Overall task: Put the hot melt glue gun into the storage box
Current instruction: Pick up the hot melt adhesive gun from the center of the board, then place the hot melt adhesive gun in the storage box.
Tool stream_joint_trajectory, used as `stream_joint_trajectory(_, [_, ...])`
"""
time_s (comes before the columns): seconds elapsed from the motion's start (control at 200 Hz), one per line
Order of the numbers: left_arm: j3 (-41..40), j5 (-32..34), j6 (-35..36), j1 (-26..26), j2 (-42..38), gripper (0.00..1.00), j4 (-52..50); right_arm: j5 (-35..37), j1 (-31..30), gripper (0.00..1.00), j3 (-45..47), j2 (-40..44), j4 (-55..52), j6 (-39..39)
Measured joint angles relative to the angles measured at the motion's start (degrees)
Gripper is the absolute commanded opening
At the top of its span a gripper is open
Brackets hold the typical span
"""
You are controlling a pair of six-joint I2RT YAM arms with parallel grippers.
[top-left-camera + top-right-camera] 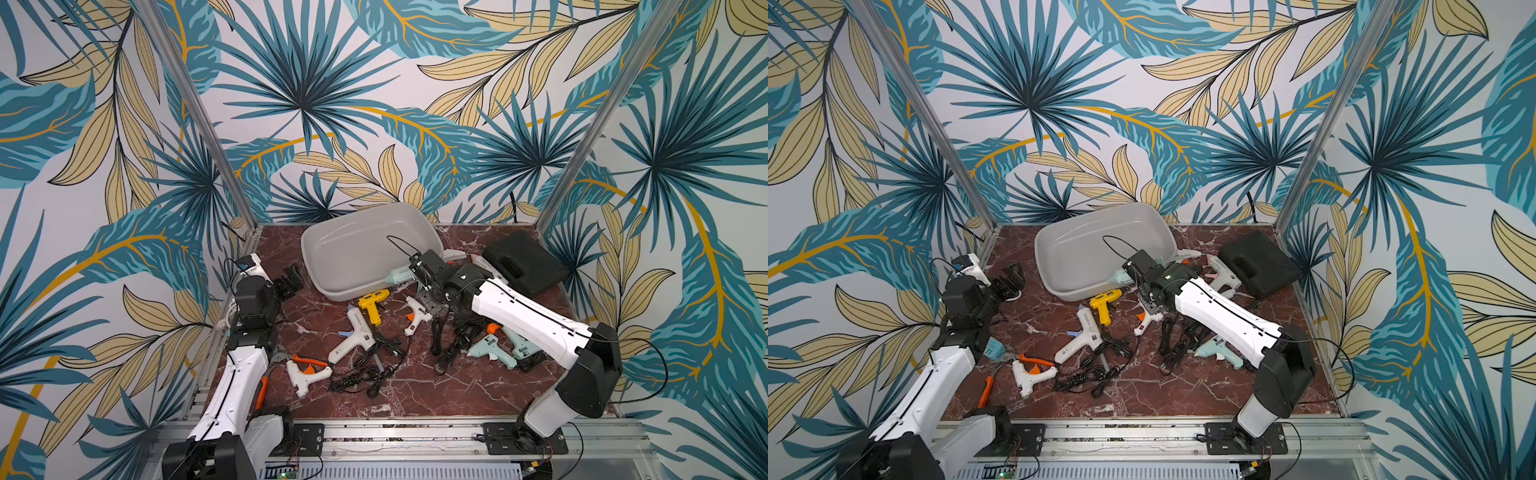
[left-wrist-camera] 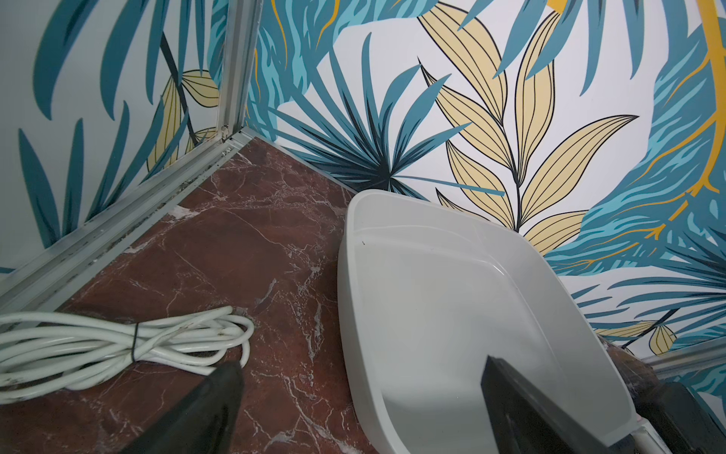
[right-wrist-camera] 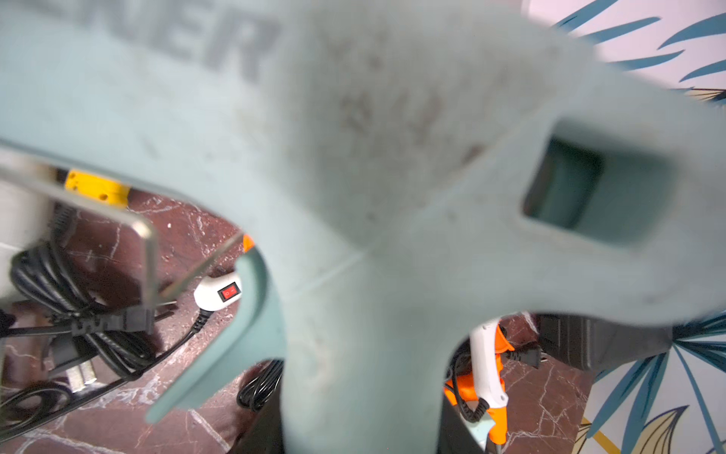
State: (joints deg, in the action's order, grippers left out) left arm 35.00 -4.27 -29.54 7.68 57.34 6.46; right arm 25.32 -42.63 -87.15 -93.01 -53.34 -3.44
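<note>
Left arm (image 1: 232,386): stood folded at the left side, elbow bent, wrist level. Left gripper (image 1: 293,279): jaws were spread wide and held nothing. Right arm (image 1: 528,316): reached forward and inward. Right gripper (image 1: 417,274): jaws were clamped on a mint glue gun (image 1: 397,275), held in the air.

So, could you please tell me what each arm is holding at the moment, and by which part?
The right arm's jaws grip the mint-green glue gun by its handle; the left arm's jaws stand open and hold nothing.
</note>
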Motion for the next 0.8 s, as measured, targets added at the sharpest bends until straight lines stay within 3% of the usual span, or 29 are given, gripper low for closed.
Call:
stream_joint_trajectory(0.315, [1.03, -0.04, -0.74, 0.07, 0.17, 1.00, -0.57, -0.26, 0.00, 0.00, -22.18, -3.06, -8.37, -1.51])
stream_joint_trajectory(0.546, [1.90, -1.01, -1.40, 0.09, 1.29, 1.00, -1.29, 1.03, 0.00, 0.00, -42.64, -10.99, -11.45, 0.33])
stream_joint_trajectory(0.676, [1.90, -1.29, -1.84, 0.13, 1.46, 1.00, -1.14, 3.80, 0.11, 0.00, -54.29, -17.46, -10.71, 3.48])
stream_joint_trajectory(0.796, [1.90, -1.66, -2.16, 0.15, 2.14, 1.00, -1.16, 6.58, 0.31, 0.00, -57.59, -21.40, -5.77, 7.43])
